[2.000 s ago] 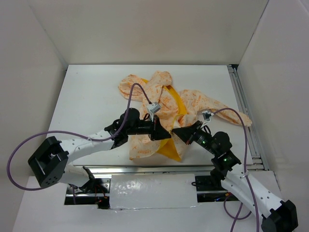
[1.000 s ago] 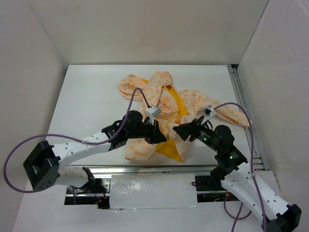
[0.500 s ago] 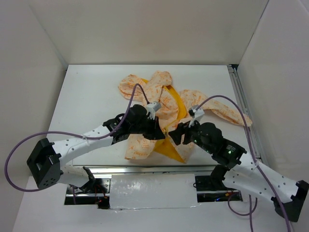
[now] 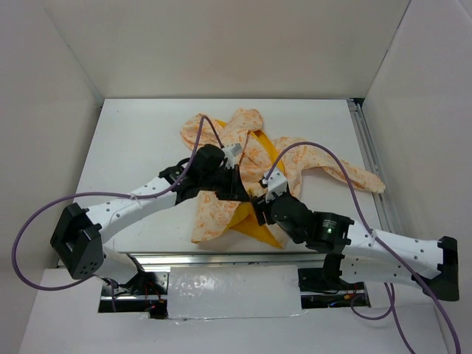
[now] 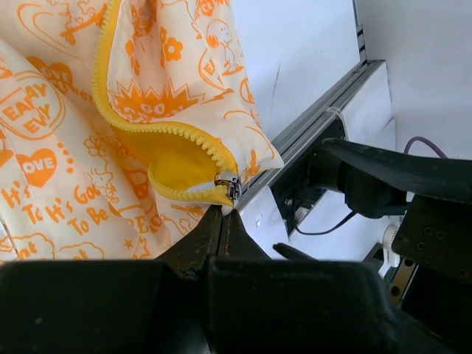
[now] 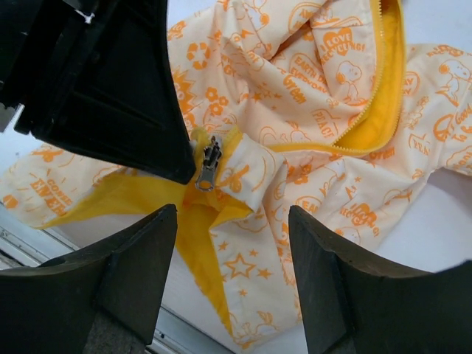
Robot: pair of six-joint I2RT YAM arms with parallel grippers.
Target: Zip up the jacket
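- Jacket is seen crumpled at mid table, front open, w/ yellow lining turned out toward the near edge. Sleeves are spread to the back & right.
- Zip slider is found at the bottom end of the zip, by the hem corner. Teeth above it are seen unjoined along the open front.
- Left gripper: jaws are closed to a narrow pinch on the hem fabric right under the slider.
- Right gripper: jaws are spread wide & nothing is held. The slider's pull tab is framed btwn the fingers, just ahead, not yet touched.
- Step in hand (judged): the zip base is being anchored by the left gripper while the pull tab is lined up for the right gripper. Zipping proper has not begun.
- Next move calls for the right gripper to be brought onto the small metal pull & closed on it w/o lining being caught. The pull would then be drawn along the teeth, away from the pinch, w/ the fabric held taut.
- Whether both rows of teeth are seated in the slider can't be told from these views. If they aren't, only one side would be run.
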